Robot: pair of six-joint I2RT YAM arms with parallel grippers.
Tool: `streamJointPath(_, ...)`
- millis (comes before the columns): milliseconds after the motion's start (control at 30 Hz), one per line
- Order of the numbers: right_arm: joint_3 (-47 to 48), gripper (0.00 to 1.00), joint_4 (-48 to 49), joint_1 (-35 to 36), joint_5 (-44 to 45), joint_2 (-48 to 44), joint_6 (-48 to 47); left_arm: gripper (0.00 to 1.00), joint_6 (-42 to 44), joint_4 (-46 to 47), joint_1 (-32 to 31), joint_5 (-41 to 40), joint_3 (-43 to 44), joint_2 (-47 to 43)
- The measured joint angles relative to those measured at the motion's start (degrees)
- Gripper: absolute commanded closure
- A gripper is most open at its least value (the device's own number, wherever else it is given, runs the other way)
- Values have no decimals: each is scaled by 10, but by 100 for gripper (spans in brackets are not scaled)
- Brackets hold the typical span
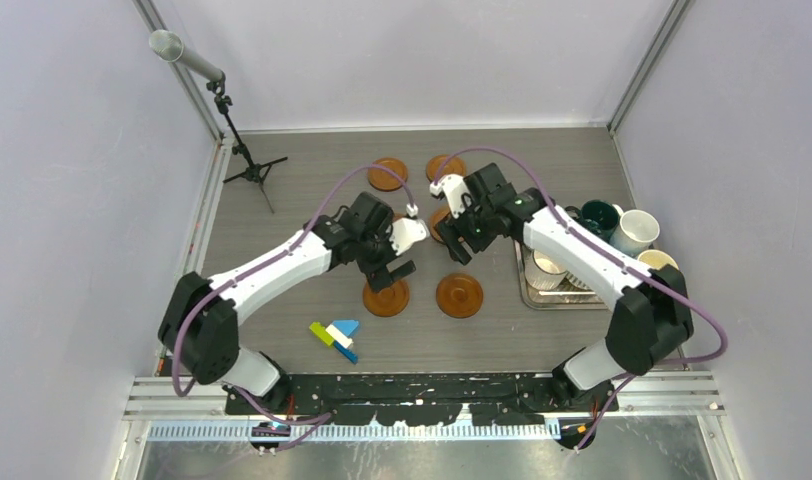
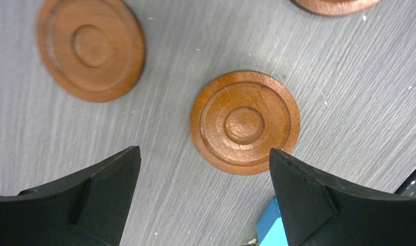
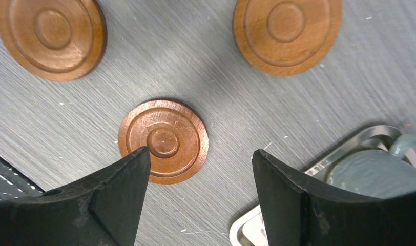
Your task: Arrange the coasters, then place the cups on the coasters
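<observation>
Several round reddish-brown coasters lie on the grey table: two at the back [image 1: 387, 173] [image 1: 445, 167] and two in front [image 1: 386, 298] [image 1: 459, 296]. Another coaster [image 1: 439, 222] shows partly between the arms. My left gripper [image 1: 392, 270] [image 2: 204, 150] is open above the table, a coaster [image 2: 245, 122] just ahead of its fingertips. My right gripper [image 1: 460, 243] [image 3: 201, 151] is open too, its left finger [image 3: 119, 189] overlapping a coaster [image 3: 163, 141]. Neither holds anything. The cups stand at the right: dark green [image 1: 599, 217], white [image 1: 634, 231], cream [image 1: 657, 260], and a pale grey-blue one [image 3: 375, 171].
A steel tray [image 1: 542, 300] [image 3: 247, 228] holds some of the cups at the right. Small coloured blocks [image 1: 335, 335] lie near the front; a blue one [image 2: 270, 230] shows by my left gripper. A tripod with a microphone [image 1: 244, 160] stands at the back left.
</observation>
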Motion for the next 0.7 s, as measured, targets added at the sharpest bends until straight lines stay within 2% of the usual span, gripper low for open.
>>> streamJointPath(167,33,20,-31,-26,-6,-45,17,0,-39,-8,19,0,15,-55)
streamJointPath(300,37,18,-55,-85,-5,-74,35,0,-66,-9,32,-5,15,-83)
streamJointPath(533,40,18,-97,-202,-3,-82,26,0,-71,-24,44,17,17,-80)
streamJointPath(700,68,18,-119,-229,21,-42,1,0,-64,-36,44,48,22,-56)
